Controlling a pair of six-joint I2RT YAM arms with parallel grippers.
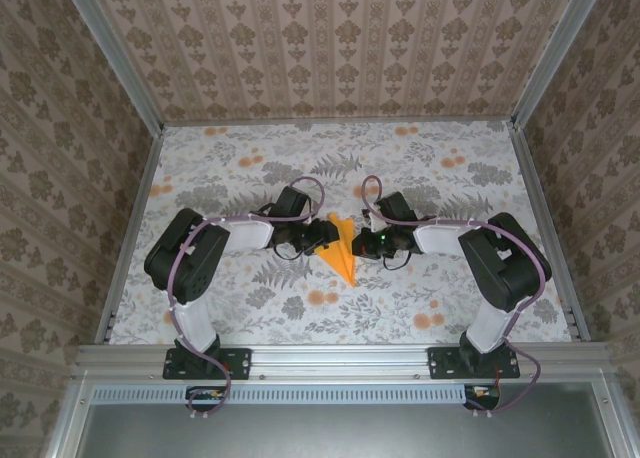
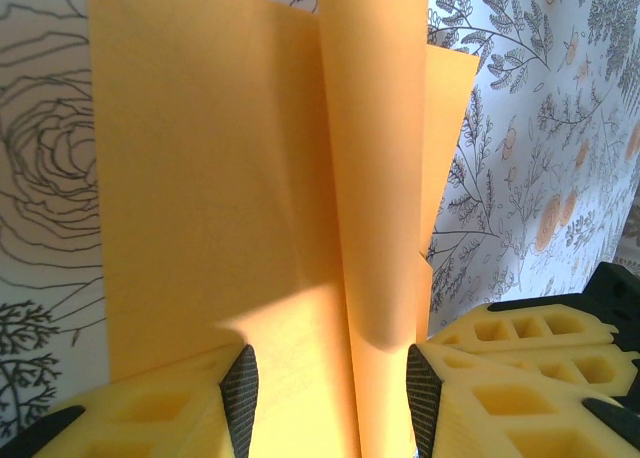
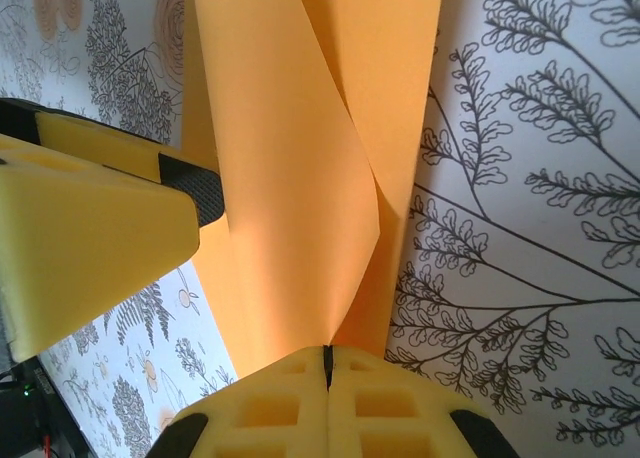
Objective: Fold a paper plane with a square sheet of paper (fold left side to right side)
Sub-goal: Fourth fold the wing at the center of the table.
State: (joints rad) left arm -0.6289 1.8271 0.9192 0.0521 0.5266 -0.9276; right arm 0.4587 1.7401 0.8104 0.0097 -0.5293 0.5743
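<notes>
Two arms meet over the middle of a table (image 1: pixel 500 298) covered in a grey-leaf print with small orange blossoms. The left arm (image 1: pixel 190 258) and the right arm (image 1: pixel 500 263) both bend inward from their bases at the near edge. Between their tips lies the paper plane (image 1: pixel 342 253), a slim dart of plain bright orange paper at the centre of the table. In the top view its long axis runs from far to near, leaning a little to the right toward the near end. The sharp nose points at the near edge and the wider tail lies at the far end. The left gripper (image 1: pixel 322 240) sits at the plane's left side and the right gripper (image 1: pixel 362 246) at its right side, close to each other. In the left wrist view the left gripper (image 2: pixel 330 398) has its jaws spread apart. They straddle the paper (image 2: pixel 200 178), and a raised flap stands between the black pads (image 2: pixel 240 388), so nothing is clenched there. In the right wrist view the right gripper (image 3: pixel 327 363) is clenched, its two yellow fingers pressed together with the edge of an orange fold (image 3: pixel 290 178) pinched in the seam. That fold lifts off the printed cloth.
</notes>
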